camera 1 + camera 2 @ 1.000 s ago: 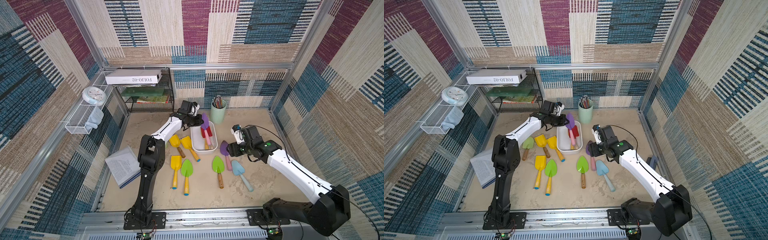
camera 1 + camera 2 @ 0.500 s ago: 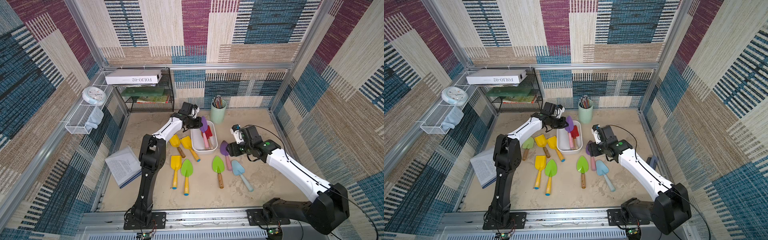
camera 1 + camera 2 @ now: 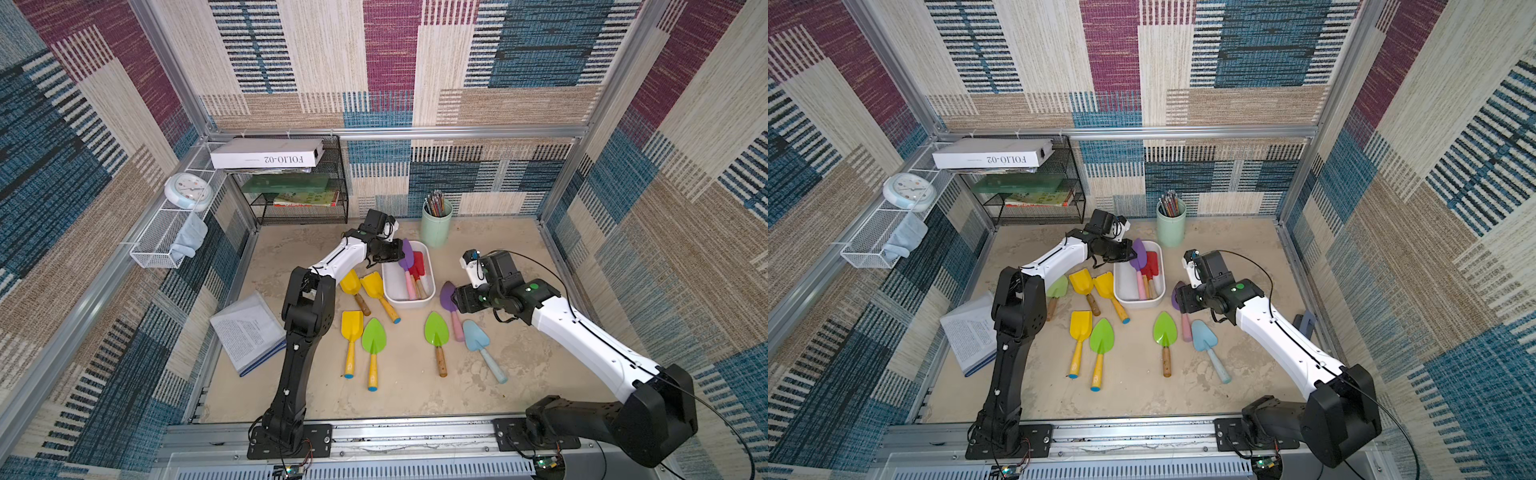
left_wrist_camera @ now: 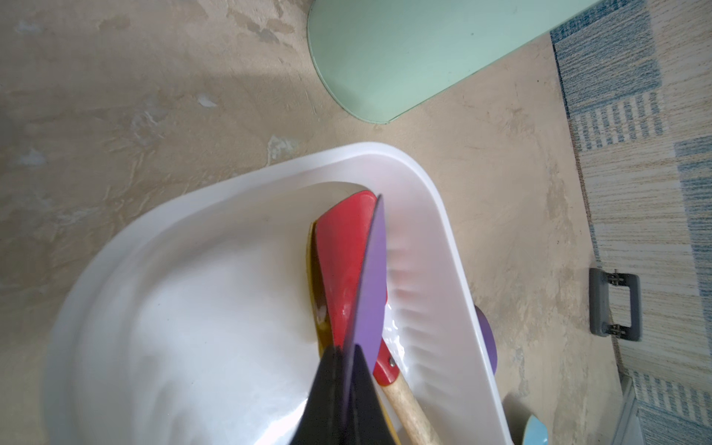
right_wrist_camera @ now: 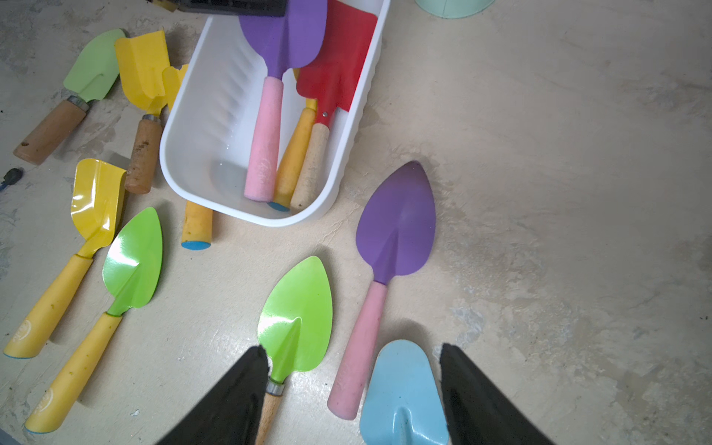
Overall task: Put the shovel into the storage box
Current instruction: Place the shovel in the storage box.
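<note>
Purple shovel lower in storage box now

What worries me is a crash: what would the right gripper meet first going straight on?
Probably the pink handle of the purple shovel lying loose ahead of its open jaws; depth is unclear.

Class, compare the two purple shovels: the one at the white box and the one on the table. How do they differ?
The boxed purple shovel is pinched by its blade in the left gripper; the table purple shovel is held by nothing. The boxed one tilts, handle down inside the storage box; the table one lies flat outside it. Both have purple blades and pink handles.
</note>
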